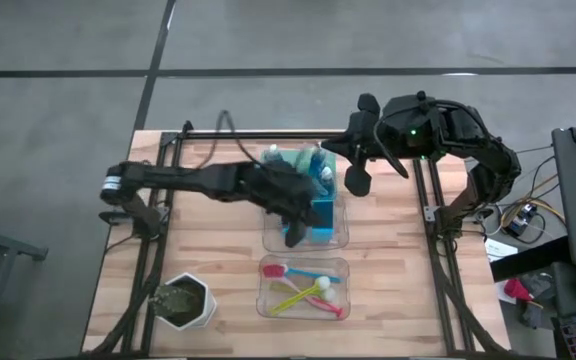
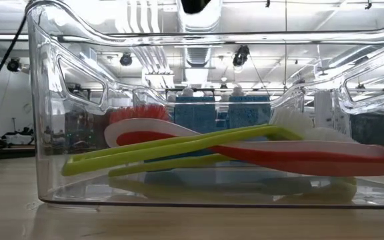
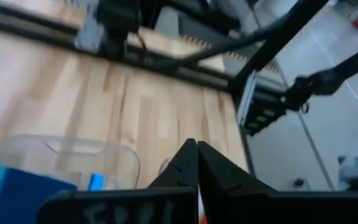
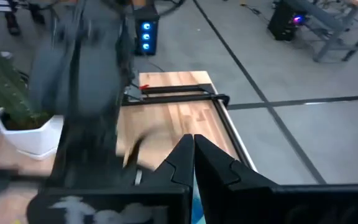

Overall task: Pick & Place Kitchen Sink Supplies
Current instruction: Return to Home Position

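1. Containers
- The wooden table (image 1: pixel 408 270) carries two clear bins, one behind the other near its middle.
- The farther clear bin holds blue sponges (image 1: pixel 323 215) standing at its right side. Bottles of blue liquid with white caps stand in a teal bin just beyond it. The left arm covers part of this bin, so the number of bottles cannot be read.
- The nearer clear bin holds the brushes, lying crossed on its floor: a red brush (image 2: pixel 312 157), a yellow-green brush (image 2: pixel 179 143) and a blue brush (image 1: pixel 313 275).

2. Surroundings
- A white pot (image 1: pixel 183 303) of greenery stands on the table's near left corner, well apart from both bins.

3. Grippers
- The left gripper (image 1: pixel 293 237) hangs over the middle of the farther clear bin, just beside the sponges. Its fingers are pressed together and hold nothing.
- The right gripper (image 1: pixel 356 183) hangs just beside the far right corner of the teal bin. Its fingers meet at the tips and hold nothing.
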